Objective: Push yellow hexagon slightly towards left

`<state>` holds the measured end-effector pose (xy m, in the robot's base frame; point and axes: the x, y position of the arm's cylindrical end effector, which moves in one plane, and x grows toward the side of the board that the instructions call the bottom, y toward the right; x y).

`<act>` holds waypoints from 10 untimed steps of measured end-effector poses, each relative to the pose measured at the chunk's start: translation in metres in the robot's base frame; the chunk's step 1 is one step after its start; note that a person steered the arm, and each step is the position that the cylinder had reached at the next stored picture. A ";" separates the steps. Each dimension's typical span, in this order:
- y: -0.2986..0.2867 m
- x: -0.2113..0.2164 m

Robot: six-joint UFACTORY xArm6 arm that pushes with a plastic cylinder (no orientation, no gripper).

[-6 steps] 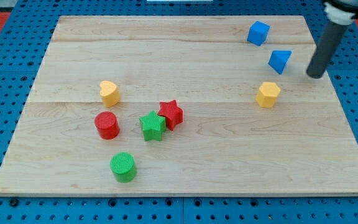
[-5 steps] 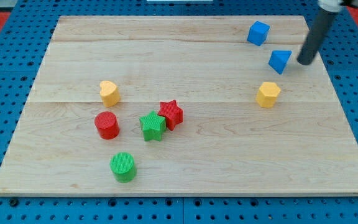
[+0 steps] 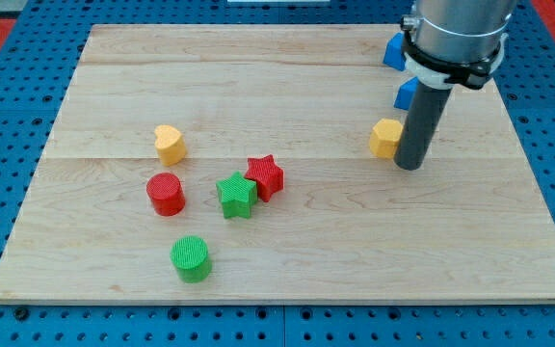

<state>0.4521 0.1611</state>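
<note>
The yellow hexagon [image 3: 385, 138] lies on the right part of the wooden board [image 3: 277, 260]. My tip [image 3: 409, 166] stands right against the hexagon's right side, slightly below it in the view. The rod and arm body rise from there and cover part of the hexagon's right edge.
A blue cube [image 3: 392, 49] and another blue block [image 3: 406, 93] sit above the hexagon, both partly hidden by the arm. A yellow heart-like block [image 3: 170, 144], a red cylinder [image 3: 166, 194], a green star [image 3: 236, 195], a red star [image 3: 266, 176] and a green cylinder [image 3: 191, 258] lie at centre-left.
My tip moved from the right of the blue blocks down and left to the hexagon's right side. The yellow hexagon has shifted left and slightly up.
</note>
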 end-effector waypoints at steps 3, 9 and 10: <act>-0.030 -0.039; 0.013 0.036; 0.097 0.031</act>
<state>0.4830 0.2576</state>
